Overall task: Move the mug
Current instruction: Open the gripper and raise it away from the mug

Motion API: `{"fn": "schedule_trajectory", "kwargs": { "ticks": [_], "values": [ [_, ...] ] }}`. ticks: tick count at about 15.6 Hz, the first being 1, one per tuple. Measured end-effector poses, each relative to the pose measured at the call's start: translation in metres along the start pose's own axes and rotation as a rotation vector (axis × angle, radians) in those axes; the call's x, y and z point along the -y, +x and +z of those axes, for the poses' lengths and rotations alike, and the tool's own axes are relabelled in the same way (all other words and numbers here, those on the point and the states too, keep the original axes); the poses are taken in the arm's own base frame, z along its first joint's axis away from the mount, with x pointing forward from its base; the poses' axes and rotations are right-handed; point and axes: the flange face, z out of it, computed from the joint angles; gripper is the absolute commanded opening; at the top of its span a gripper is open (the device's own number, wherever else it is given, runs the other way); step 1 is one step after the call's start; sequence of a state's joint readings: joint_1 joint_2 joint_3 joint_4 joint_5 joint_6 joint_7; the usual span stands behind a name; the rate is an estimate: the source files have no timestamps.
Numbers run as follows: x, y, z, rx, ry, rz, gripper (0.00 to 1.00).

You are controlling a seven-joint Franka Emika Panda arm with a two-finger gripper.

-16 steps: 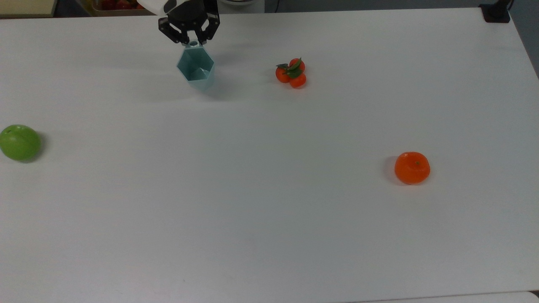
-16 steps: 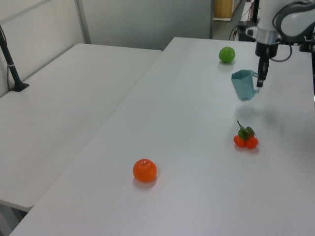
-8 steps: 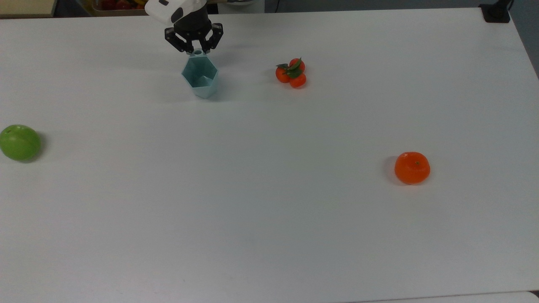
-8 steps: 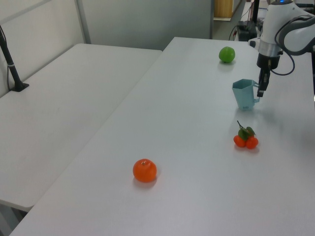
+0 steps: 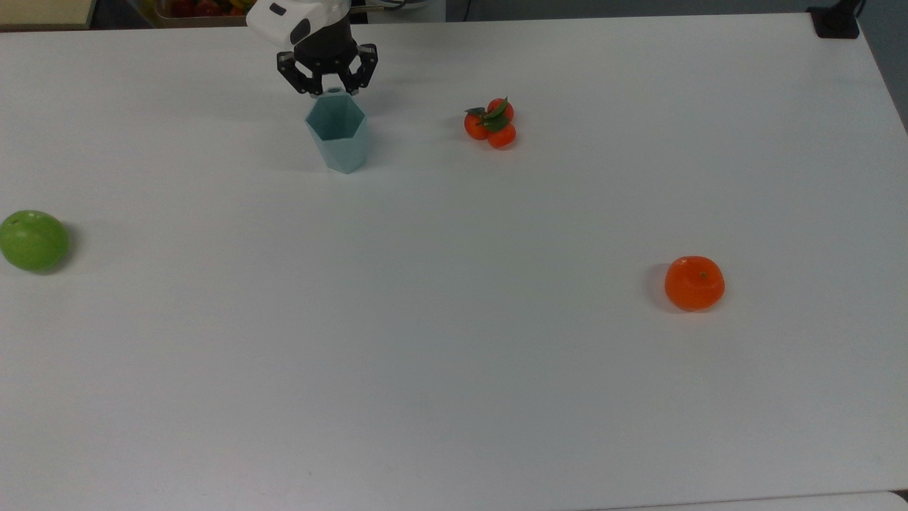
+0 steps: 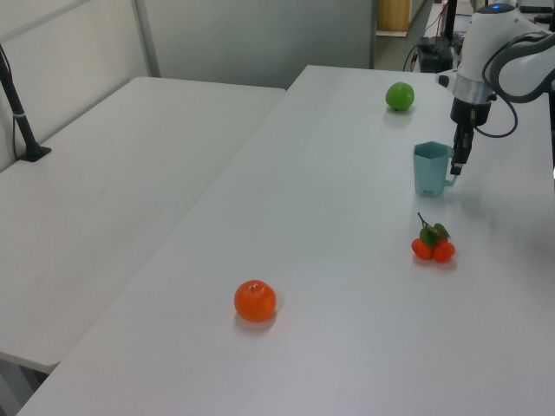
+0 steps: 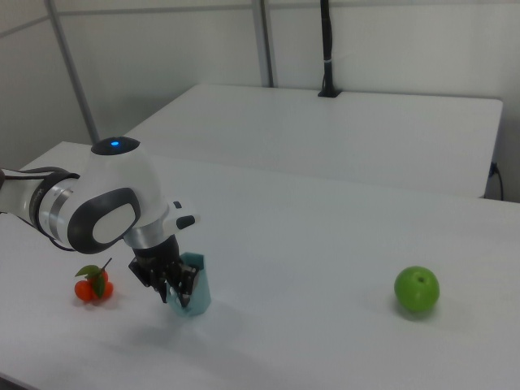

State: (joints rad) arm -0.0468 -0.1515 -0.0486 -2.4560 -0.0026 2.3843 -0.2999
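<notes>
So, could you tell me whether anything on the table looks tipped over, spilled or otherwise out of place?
Nothing stands out. The mug stands upright on the table with the gripper at its handle, and the green apple, the orange and the small cluster of oranges sit apart, intact.

Matt, smooth white desk (image 5: 454, 397) under a pale teal mug (image 5: 339, 138) with flat, plastic-looking facets, the black tool (image 5: 327, 84) looking like hard matt plastic below a glossy white arm shell (image 7: 122, 199), and a shiny-skinned green apple (image 7: 417, 290).
</notes>
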Motion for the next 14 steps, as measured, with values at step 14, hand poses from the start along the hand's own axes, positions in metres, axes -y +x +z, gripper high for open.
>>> {"fn": "schedule_trajectory", "kwargs": {
  "ticks": [14],
  "values": [
    [0.025,0.061,-0.144,0.056,0.005,0.088,1.00]
  ]
}}
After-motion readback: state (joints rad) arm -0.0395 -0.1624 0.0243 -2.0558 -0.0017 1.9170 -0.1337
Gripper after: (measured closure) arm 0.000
